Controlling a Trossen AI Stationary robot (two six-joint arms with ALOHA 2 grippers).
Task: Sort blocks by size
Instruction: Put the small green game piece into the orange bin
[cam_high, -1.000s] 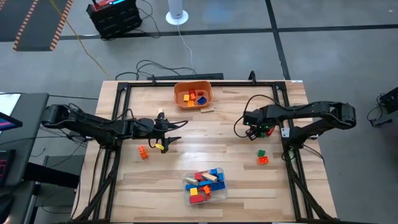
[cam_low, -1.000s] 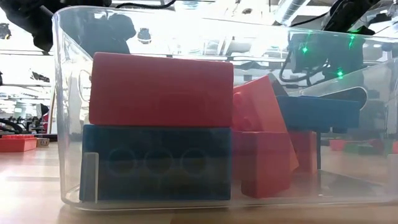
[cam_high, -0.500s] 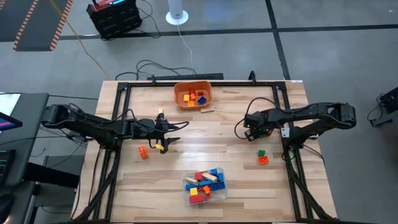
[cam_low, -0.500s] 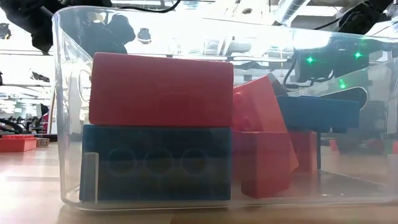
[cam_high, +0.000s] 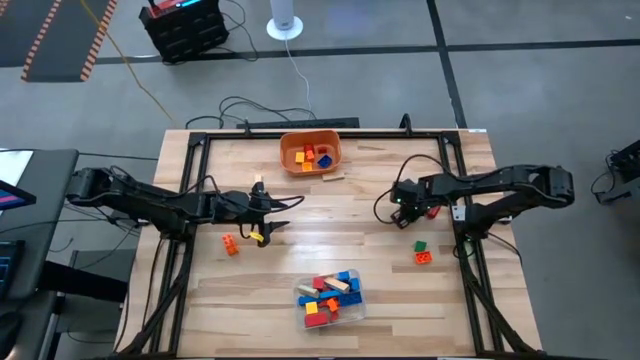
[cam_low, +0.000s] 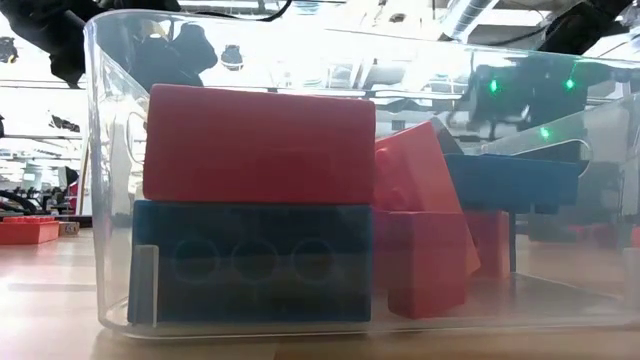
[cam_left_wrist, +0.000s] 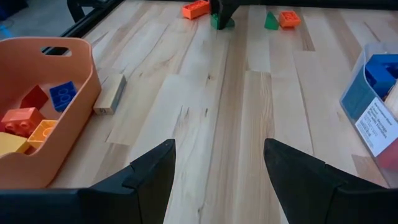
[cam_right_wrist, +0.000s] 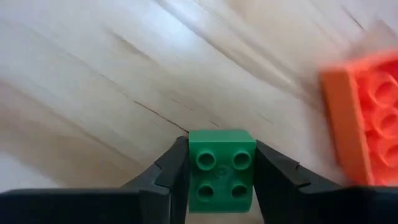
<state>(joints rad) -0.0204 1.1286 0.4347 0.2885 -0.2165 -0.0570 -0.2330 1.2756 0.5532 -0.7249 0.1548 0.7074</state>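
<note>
left gripper: fingers spread apart, holding nothing, hovering over bare wood at table's left-centre; arm waiting.
loose blocks, left: small orange block on the table just by the left gripper.
orange bowl: back centre; holds a few short blocks, orange, yellow, blue, red. Tan block lies just outside its wall.
clear tub: front centre; longer blocks stacked inside, red one on top of blue one in the low view.
right gripper: fingers pressed against both flat sides of a small green block, studs facing the camera; block sits between them, low over the wood on the right.
loose blocks, right: orange block near the gripped one; another green and orange pair nearer the front edge.
handling: judged light, rigid hard plastic, not fragile; smooth walls could slip or twist if pinched off-centre.
grasp spot: opposite flat side walls, mid-height, centred, as on the green one; avoid studs and corners.
sort guess: green block is squarish, short, likely belongs with the bowl's lot.
</note>
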